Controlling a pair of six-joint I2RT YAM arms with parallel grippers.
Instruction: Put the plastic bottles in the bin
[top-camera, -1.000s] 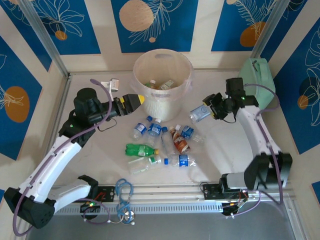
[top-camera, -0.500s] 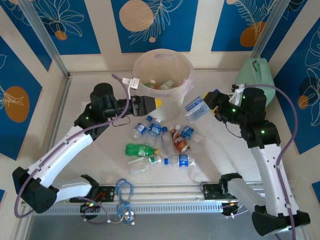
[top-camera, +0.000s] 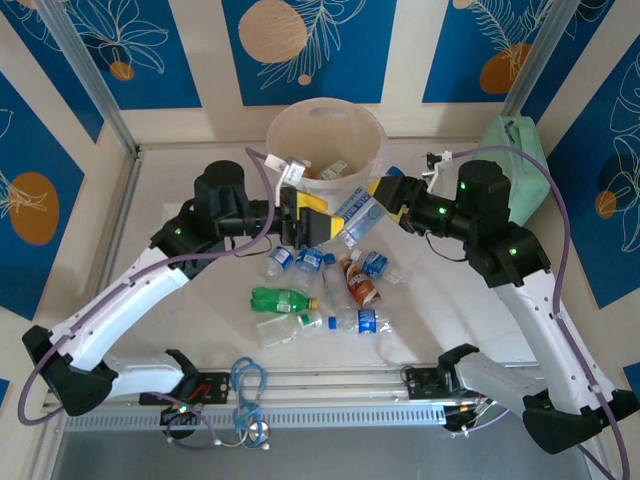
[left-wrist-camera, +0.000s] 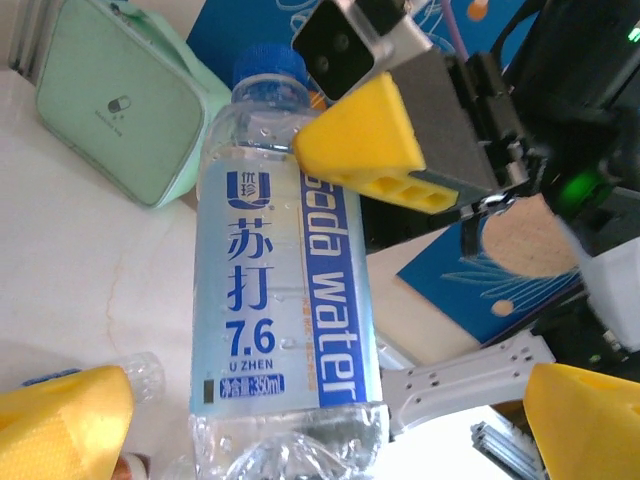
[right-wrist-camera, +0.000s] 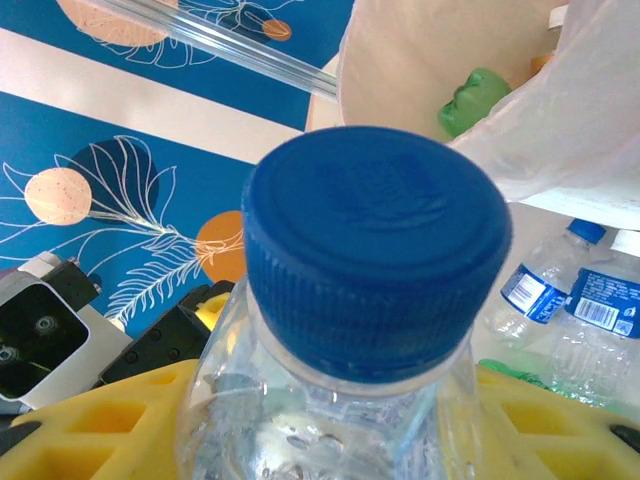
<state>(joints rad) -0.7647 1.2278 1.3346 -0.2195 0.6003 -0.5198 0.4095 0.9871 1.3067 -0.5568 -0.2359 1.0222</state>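
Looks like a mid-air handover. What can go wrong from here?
1. The left gripper stands open just short of the lower end of the soda water bottle. If the right gripper lets go first, it likely drops onto the loose bottles.
2. The grippers sit very close and may clash.
3. The bottle appears beside the bin, not over its mouth, so a release here probably misses.

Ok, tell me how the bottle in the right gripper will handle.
The bottle looks empty, so probably light. Its thin-looking clear wall would likely dent if squeezed hard. Smooth and round, it may slip in the right gripper or roll if dropped.
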